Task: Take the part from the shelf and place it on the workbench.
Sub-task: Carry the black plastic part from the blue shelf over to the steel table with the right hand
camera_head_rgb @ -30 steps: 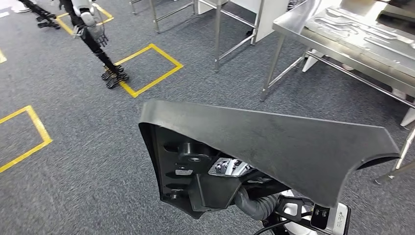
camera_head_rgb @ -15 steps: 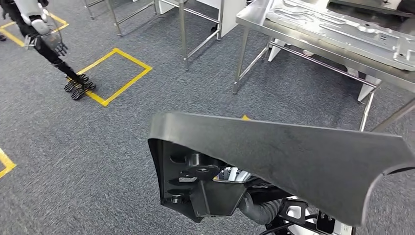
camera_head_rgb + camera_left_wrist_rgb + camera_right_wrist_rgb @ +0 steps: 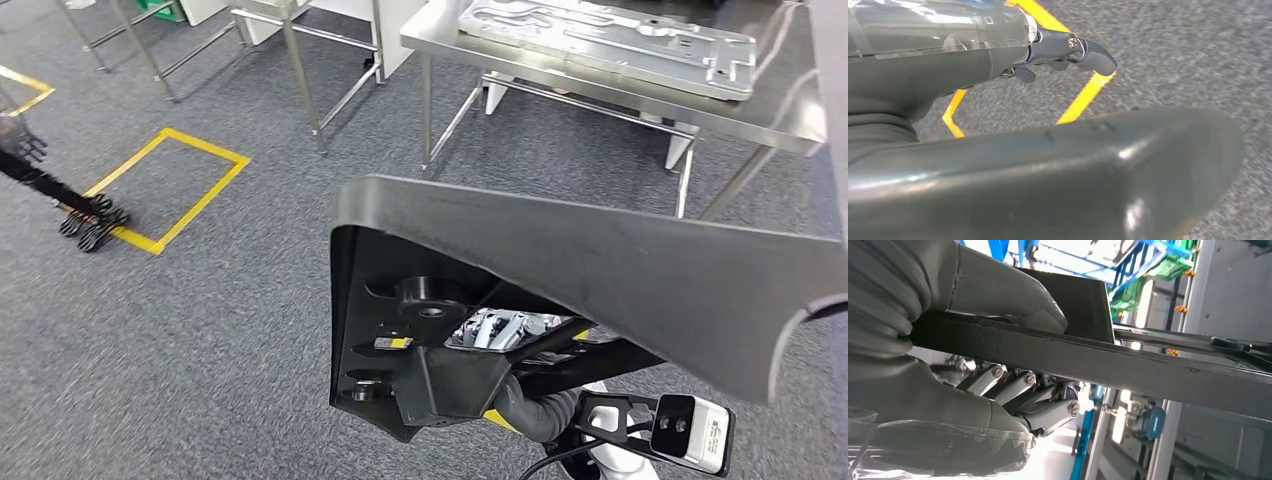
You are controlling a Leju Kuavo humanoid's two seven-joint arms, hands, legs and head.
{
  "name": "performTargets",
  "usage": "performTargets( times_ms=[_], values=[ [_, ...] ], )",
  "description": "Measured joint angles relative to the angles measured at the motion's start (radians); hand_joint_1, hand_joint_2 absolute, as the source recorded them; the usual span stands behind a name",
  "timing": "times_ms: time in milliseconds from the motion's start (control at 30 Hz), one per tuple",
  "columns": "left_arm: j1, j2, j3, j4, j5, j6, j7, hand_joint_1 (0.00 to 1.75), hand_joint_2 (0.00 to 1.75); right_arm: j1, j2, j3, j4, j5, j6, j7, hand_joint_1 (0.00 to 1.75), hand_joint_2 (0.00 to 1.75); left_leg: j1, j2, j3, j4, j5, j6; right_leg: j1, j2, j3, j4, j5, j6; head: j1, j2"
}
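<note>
The part point(image 3: 600, 270) is a large black moulded panel with a wide curved top and a ribbed inner side, carried low in front of my body. My right hand point(image 3: 948, 405) grips its edge point(image 3: 1098, 360), thumb on one face and fingers point(image 3: 1048, 410) on the other. In the head view the hand's grey ribbed cover point(image 3: 525, 415) shows under the part. My left hand point(image 3: 973, 45) hangs over the carpet with nothing in it, its fingers point(image 3: 1083, 50) loosely bent. The steel workbench point(image 3: 560, 78) stands ahead at the upper right.
A silver stamped metal plate point(image 3: 600, 35) lies on the workbench. More steel table legs point(image 3: 300, 70) stand to the bench's left. A yellow taped square point(image 3: 165, 190) marks the grey carpet, and another robot's black feet point(image 3: 90, 225) are at the far left.
The whole picture has shifted: the camera has turned, so the workbench now lies more central, and the other robot has slid to the left edge. The part stays in my right hand.
</note>
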Motion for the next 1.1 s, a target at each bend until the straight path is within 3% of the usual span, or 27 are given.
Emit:
performTargets(
  times_ms=[33, 100, 167, 233, 300, 333, 367, 400, 433, 467, 533, 600, 667, 733, 767, 833, 867, 900, 933, 967, 1033, 1100],
  values=[
    [0.0, 0.0, 0.002, 0.0, 0.001, 0.0, 0.0, 0.0, 0.0, 0.0, 0.0, 0.0, 0.001, 0.001, 0.0, -0.003, 1.69, 1.75, 0.002, -0.024, 0.027, -0.064, 0.025, 0.003, 0.001, 0.012, -0.002, 0.004, -0.001, 0.004, 0.0, 0.0],
    [0.0, 0.0, 0.005, 0.0, 0.002, -0.001, 0.001, 0.0, 0.0, -0.001, 0.0, 0.0, 0.003, 0.002, 0.0, -0.005, 1.69, 1.75, 0.003, -0.056, 0.049, -0.12, 0.036, 0.011, -0.001, 0.033, -0.012, 0.008, 0.0, 0.017, 0.0, 0.0],
    [-0.002, 0.0, 0.006, 0.0, 0.002, -0.005, 0.001, 0.0, 0.0, -0.002, 0.0, -0.001, 0.006, 0.002, 0.0, -0.006, 1.69, 1.75, 0.003, -0.037, 0.05, -0.125, 0.038, 0.022, -0.004, 0.054, -0.019, 0.007, 0.004, 0.031, 0.0, 0.0],
    [-0.004, -0.002, 0.006, 0.0, 0.0, -0.012, 0.0, 0.0, 0.0, -0.007, 0.0, -0.002, 0.01, 0.001, 0.0, -0.009, 1.69, 1.75, 0.007, -0.014, 0.054, -0.134, 0.043, 0.036, -0.001, 0.024, -0.034, 0.037, -0.016, 0.041, 0.0, 0.0],
    [-0.003, -0.002, 0.006, 0.0, -0.001, -0.018, -0.004, 0.0, 0.0, -0.015, -0.001, -0.004, 0.017, -0.002, 0.0, -0.014, 1.69, 1.75, 0.005, 0.013, 0.056, -0.139, 0.044, 0.045, 0.0, -0.04, -0.087, 0.145, -0.076, 0.048, 0.001, 0.0],
    [-0.002, -0.002, 0.006, 0.0, -0.001, -0.021, -0.006, 0.0, 0.0, -0.017, -0.003, -0.005, 0.022, -0.003, 0.0, -0.017, 1.69, 1.75, 0.003, 0.027, 0.056, -0.139, 0.043, 0.046, -0.001, -0.059, -0.123, 0.216, -0.107, 0.051, 0.0, 0.0],
    [0.0, -0.002, 0.006, 0.0, -0.001, -0.023, -0.008, 0.0, 0.0, -0.017, -0.005, -0.005, 0.027, -0.004, -0.001, -0.021, 1.69, 1.75, 0.002, 0.04, 0.056, -0.138, 0.041, 0.047, -0.002, -0.068, -0.151, 0.271, -0.126, 0.053, 0.001, 0.0],
    [0.0, -0.002, 0.006, 0.0, -0.001, -0.025, -0.01, 0.0, 0.0, -0.016, -0.007, -0.005, 0.031, -0.005, -0.002, -0.024, 1.69, 1.75, 0.001, 0.053, 0.056, -0.138, 0.04, 0.046, -0.002, -0.071, -0.163, 0.294, -0.126, 0.054, 0.001, 0.0],
    [-0.001, -0.002, 0.006, 0.0, -0.001, -0.027, -0.013, 0.0, 0.0, -0.016, -0.009, -0.005, 0.035, -0.005, -0.003, -0.027, 1.69, 1.75, 0.001, 0.065, 0.058, -0.138, 0.038, 0.045, -0.002, -0.075, -0.152, 0.275, -0.106, 0.053, 0.001, 0.0],
    [-0.002, -0.002, 0.006, 0.0, -0.001, -0.028, -0.015, 0.0, 0.0, -0.016, -0.011, -0.005, 0.039, -0.004, -0.005, -0.031, 1.69, 1.75, 0.001, 0.077, 0.061, -0.138, 0.035, 0.043, -0.001, -0.082, -0.121, 0.217, -0.073, 0.051, 0.001, 0.0],
    [-0.004, -0.003, 0.006, 0.0, -0.001, -0.028, -0.018, 0.0, 0.0, -0.017, -0.014, -0.005, 0.044, -0.003, -0.008, -0.038, 1.69, 1.75, -0.002, 0.096, 0.069, -0.137, 0.029, 0.036, 0.005, -0.122, -0.042, 0.072, -0.017, 0.039, 0.001, 0.0],
    [-0.005, -0.003, 0.008, 0.0, 0.0, -0.025, -0.017, 0.0, 0.0, -0.017, -0.015, -0.004, 0.048, -0.002, -0.013, -0.043, 1.69, 1.75, -0.007, 0.111, 0.075, -0.136, 0.023, 0.026, 0.013, -0.144, -0.01, 0.007, -0.005, 0.025, 0.001, 0.0],
    [-0.007, -0.003, 0.012, 0.0, 0.0, -0.02, -0.013, 0.0, 0.0, -0.018, -0.016, -0.003, 0.052, -0.002, -0.017, -0.045, 1.69, 1.75, -0.008, 0.128, 0.081, -0.137, 0.018, 0.014, 0.015, -0.123, -0.01, 0.004, -0.005, 0.014, 0.001, 0.0],
    [-0.01, -0.003, 0.016, 0.0, 0.0, -0.017, -0.01, 0.0, 0.0, -0.022, -0.016, -0.001, 0.056, -0.002, -0.02, -0.047, 1.69, 1.75, -0.005, 0.107, 0.077, -0.114, -0.003, 0.003, 0.01, -0.103, -0.006, -0.001, -0.002, 0.002, 0.0, 0.0],
    [-0.01, -0.004, 0.019, 0.0, 0.0, -0.016, -0.009, 0.0, 0.0, -0.027, -0.015, 0.001, 0.057, -0.002, -0.021, -0.047, 1.69, 1.75, -0.003, 0.084, 0.061, -0.075, -0.027, -0.001, 0.007, -0.093, -0.004, -0.004, 0.0, -0.003, 0.0, 0.0],
    [-0.007, -0.004, 0.022, 0.0, 0.0, -0.015, -0.008, 0.0, 0.0, -0.034, -0.015, 0.005, 0.063, -0.002, -0.022, -0.047, 1.69, 1.75, -0.001, 0.042, -0.005, 0.061, -0.091, -0.006, 0.006, -0.071, -0.003, -0.004, 0.0, -0.011, 0.0, 0.0],
    [-0.004, -0.004, 0.023, 0.0, 0.0, -0.015, -0.008, 0.0, 0.0, -0.035, -0.015, 0.006, 0.066, -0.002, -0.023, -0.047, 1.69, 1.75, -0.001, 0.036, -0.04, 0.125, -0.113, -0.007, 0.007, -0.058, -0.003, -0.004, 0.0, -0.012, 0.0, 0.0],
    [-0.002, -0.004, 0.024, 0.0, 0.0, -0.015, -0.008, 0.0, 0.0, -0.036, -0.015, 0.007, 0.069, -0.002, -0.024, -0.047, 1.69, 1.75, -0.001, 0.033, -0.063, 0.162, -0.115, -0.007, 0.008, -0.045, -0.002, -0.003, -0.001, -0.013, 0.0, 0.0],
    [-0.001, -0.004, 0.024, 0.0, 0.0, -0.017, -0.009, 0.0, 0.0, -0.037, -0.015, 0.008, 0.072, -0.003, -0.025, -0.047, 1.69, 1.75, -0.001, 0.032, -0.067, 0.156, -0.095, -0.005, 0.009, -0.031, -0.001, -0.003, -0.001, -0.013, 0.0, 0.0],
    [-0.001, -0.004, 0.024, 0.0, 0.0, -0.018, -0.009, 0.0, 0.0, -0.039, -0.015, 0.009, 0.074, -0.004, -0.026, -0.047, 1.69, 1.75, -0.001, 0.028, -0.053, 0.112, -0.058, -0.002, 0.01, -0.018, 0.002, -0.002, -0.002, -0.012, 0.0, 0.0],
    [-0.002, -0.003, 0.024, 0.0, 0.0, -0.02, -0.013, 0.0, 0.0, -0.046, -0.015, 0.012, 0.076, -0.007, -0.03, -0.047, 1.69, 1.75, 0.0, -0.008, 0.003, -0.029, 0.02, 0.01, 0.012, 0.007, 0.005, 0.0, -0.004, -0.008, 0.0, 0.0],
    [-0.002, -0.001, 0.025, 0.0, 0.0, -0.02, -0.016, 0.0, 0.0, -0.053, -0.015, 0.015, 0.079, -0.01, -0.036, -0.046, 1.69, 1.75, -0.002, -0.042, 0.039, -0.115, 0.048, 0.019, 0.01, 0.03, 0.001, 0.003, -0.004, 0.001, 0.0, 0.0]
  ],
)
